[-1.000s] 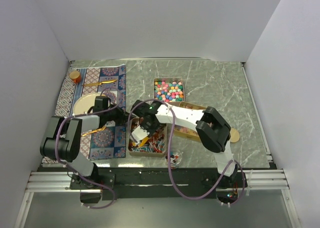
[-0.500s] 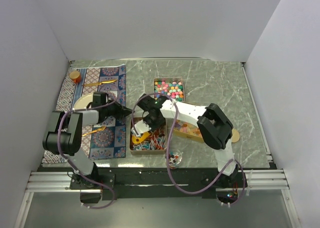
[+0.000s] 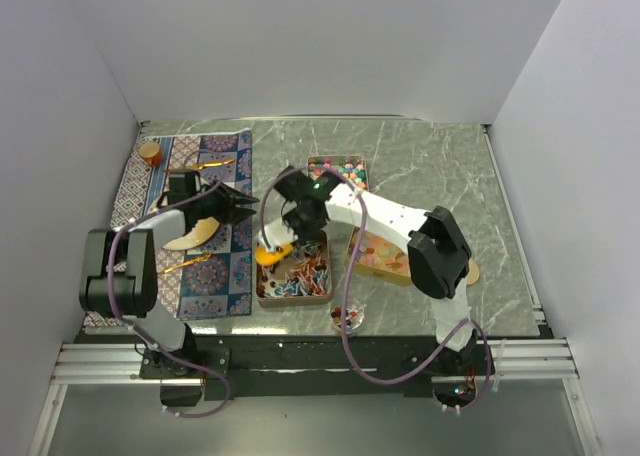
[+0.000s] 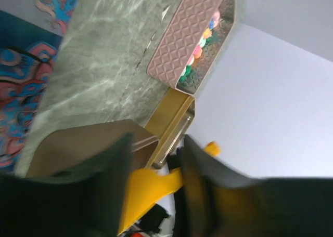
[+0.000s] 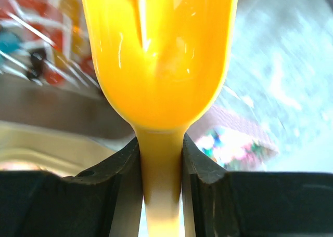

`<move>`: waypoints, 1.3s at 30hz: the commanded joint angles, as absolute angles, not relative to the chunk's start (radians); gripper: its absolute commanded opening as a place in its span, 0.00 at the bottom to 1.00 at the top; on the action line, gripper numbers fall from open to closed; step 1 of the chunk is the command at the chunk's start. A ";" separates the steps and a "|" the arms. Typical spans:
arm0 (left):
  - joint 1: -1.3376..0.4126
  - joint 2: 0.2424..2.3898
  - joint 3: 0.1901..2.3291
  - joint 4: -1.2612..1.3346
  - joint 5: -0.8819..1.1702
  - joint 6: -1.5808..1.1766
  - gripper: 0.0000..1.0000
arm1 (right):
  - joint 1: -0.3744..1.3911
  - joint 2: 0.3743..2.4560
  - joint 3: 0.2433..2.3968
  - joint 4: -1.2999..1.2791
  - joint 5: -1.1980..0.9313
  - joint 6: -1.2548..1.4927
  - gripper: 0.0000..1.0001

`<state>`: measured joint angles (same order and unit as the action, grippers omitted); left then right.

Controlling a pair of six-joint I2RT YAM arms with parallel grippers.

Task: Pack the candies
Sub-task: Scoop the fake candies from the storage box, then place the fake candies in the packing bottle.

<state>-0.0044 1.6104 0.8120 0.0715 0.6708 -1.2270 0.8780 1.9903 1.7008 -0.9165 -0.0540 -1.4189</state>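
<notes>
Table (image 3: 440, 166) of green marble carries a patterned cloth (image 3: 215, 276) along its left edge. The right arm (image 3: 385, 221) reaches from the near right corner across to the middle of the table. The left arm (image 3: 125, 271) stands over the cloth.

Three tins are in the middle of the table. The far tin (image 3: 338, 158), partly hidden under the right arm, holds the round balls (image 3: 345, 169) in many bright colours. The near tin (image 3: 295, 301), close to the near edge, holds the small lollipops (image 3: 300, 274) in red, blue and dark colours on white sticks. The right tin (image 3: 350, 251), just beside it toward the right edge, holds the squares (image 3: 378, 258) in yellow, pink and orange.

A pale plate (image 3: 185, 238) lies on the cloth, partly under the left gripper (image 3: 238, 211), whose fingers are spread apart and grasp nothing. The right gripper (image 5: 161, 154) pinches the handle of a yellow scoop (image 5: 156, 65) between its fingers. The scoop hangs over the far left corner of the near tin.

A small dish (image 3: 347, 318) sits at the near edge, and an orange cup (image 3: 149, 153) stands near the far left corner.
</notes>
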 commanded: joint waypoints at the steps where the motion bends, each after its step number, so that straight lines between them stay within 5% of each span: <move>1: 0.083 1.482 0.853 -0.105 0.696 -1.091 0.58 | 0.838 1.957 1.807 -1.025 -0.098 -1.332 0.00; 7: 0.104 1.384 0.802 -0.109 0.799 -0.947 0.68 | 0.810 1.885 1.793 -1.072 -0.087 -1.255 0.00; 24: 0.115 1.207 0.726 -0.123 0.758 -0.813 0.72 | 0.856 1.359 1.310 -1.202 0.060 -1.177 0.00; 39: 0.124 1.157 0.706 -0.107 0.723 -0.839 0.75 | 1.037 1.261 1.101 -1.258 0.362 -1.167 0.00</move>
<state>0.1162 1.1961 0.7216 -0.1390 0.7280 -0.8429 1.0191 1.3113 1.1183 -1.2369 0.2722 -1.1534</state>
